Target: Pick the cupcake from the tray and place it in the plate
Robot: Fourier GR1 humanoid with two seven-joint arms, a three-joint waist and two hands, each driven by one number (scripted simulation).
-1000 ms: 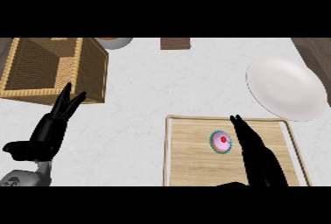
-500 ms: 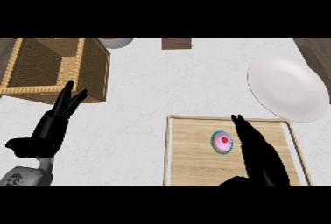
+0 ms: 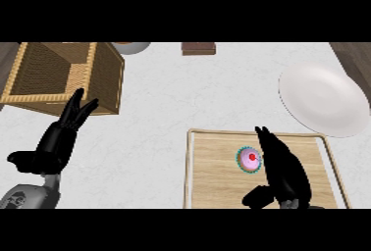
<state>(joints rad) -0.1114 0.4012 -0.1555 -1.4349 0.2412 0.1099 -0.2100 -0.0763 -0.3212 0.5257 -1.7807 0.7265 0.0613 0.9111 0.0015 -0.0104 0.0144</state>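
A cupcake [image 3: 249, 159] with pink icing, a red dot on top and a teal wrapper sits on the wooden tray [image 3: 214, 171] at the lower right. My right hand [image 3: 281, 169] is over the tray, open, its straight fingers right beside the cupcake's right edge and hiding part of it. The white plate [image 3: 322, 101] lies beyond the tray at the upper right, with nothing on it. My left hand [image 3: 59, 138] rests open at the lower left, fingers pointing up toward the basket.
A wicker basket [image 3: 62, 76] stands at the upper left. Behind it a grey bowl [image 3: 132, 47] shows partly, and a small brown block [image 3: 198, 48] lies at the back edge. A dark strip runs along the far right.
My right hand has crept slightly forward and left toward the cupcake. The left hand has barely shifted. The cupcake has not moved.
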